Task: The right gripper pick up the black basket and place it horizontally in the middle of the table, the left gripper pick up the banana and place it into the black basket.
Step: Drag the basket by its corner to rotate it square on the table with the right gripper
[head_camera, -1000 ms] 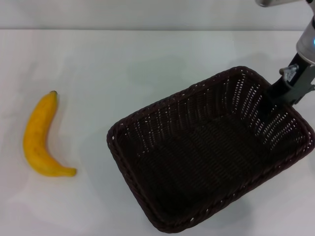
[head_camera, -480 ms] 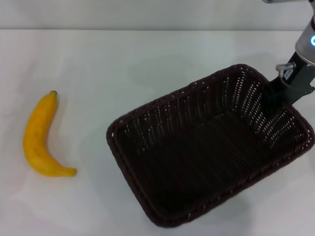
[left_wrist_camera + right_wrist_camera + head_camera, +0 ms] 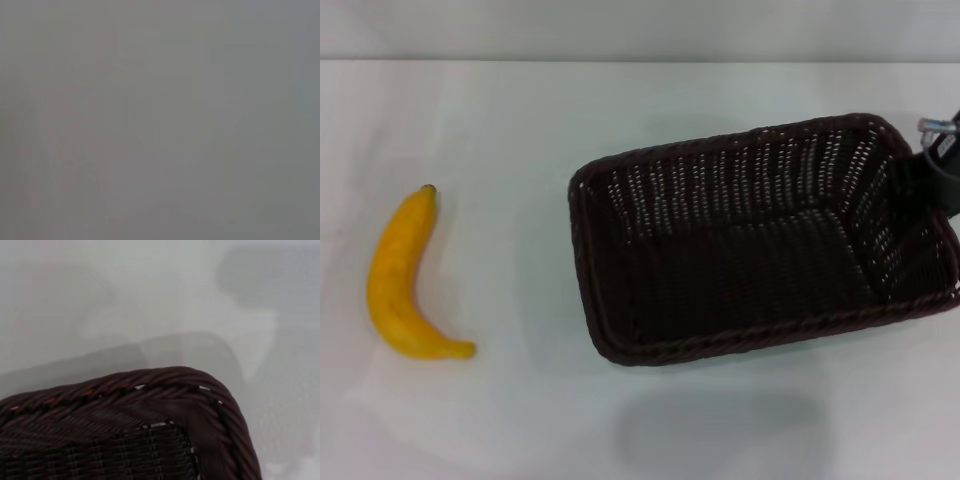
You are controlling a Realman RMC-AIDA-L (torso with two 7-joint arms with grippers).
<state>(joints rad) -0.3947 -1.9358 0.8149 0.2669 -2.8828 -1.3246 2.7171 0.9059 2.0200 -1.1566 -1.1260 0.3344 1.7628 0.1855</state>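
Note:
The black basket (image 3: 740,270) stands on the white table (image 3: 500,110) at centre right, its long side running left to right, with its shadow on the table beside it. My right gripper (image 3: 926,180) is shut on the basket's right rim at the picture's right edge. A corner of the basket's braided rim fills the lower part of the right wrist view (image 3: 150,390). The yellow banana (image 3: 395,285) lies on the table at the far left, stem tip pointing away from me. My left gripper is out of view, and the left wrist view shows only plain grey.
The table's far edge runs along the top of the head view, with a pale wall behind it. Bare white tabletop lies between the banana and the basket.
The right gripper has slid the basket and turned it from a diagonal to a left-to-right lie, moving it up and right in the head view. The banana has not moved.

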